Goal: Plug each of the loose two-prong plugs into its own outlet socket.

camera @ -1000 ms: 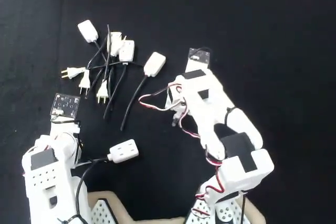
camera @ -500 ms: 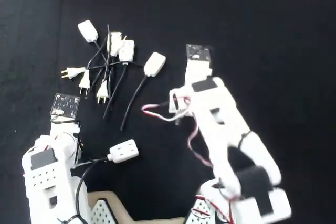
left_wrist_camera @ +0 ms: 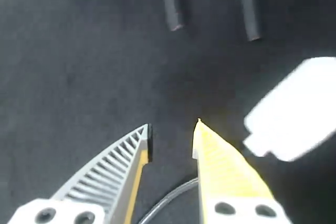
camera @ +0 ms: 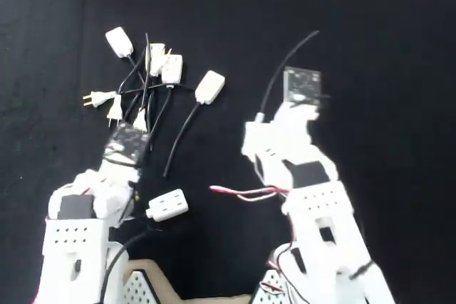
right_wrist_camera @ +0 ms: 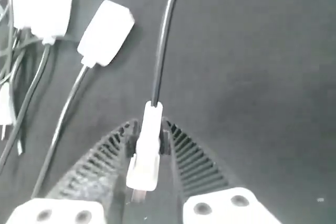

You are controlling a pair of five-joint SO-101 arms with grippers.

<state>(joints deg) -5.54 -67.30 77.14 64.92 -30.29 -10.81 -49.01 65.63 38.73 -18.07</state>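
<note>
Holding a white two-prong plug, the right gripper is clenched across the plug's body, above the middle of the black worktop. The plug's long axis runs in line with the gripper. Its black cord leaves the tip end and runs toward the far edge. The prong end seems to face back toward the wrist, though I cannot see the prongs clearly.

The nearest free target is 1 lone outlet socket. It lies toward the left edge from this gripper, between it and the tangle of plugs, sockets and cords near the far left corner. That socket's own cord runs toward the near edge, so I judge its slotted face looks away from me. I judge the plug needs no turning end for end before it can enter.

The left gripper is released and holds nothing, low over the worktop toward the near left corner. Another white socket, blurred, lies just beside its yellow finger.
</note>
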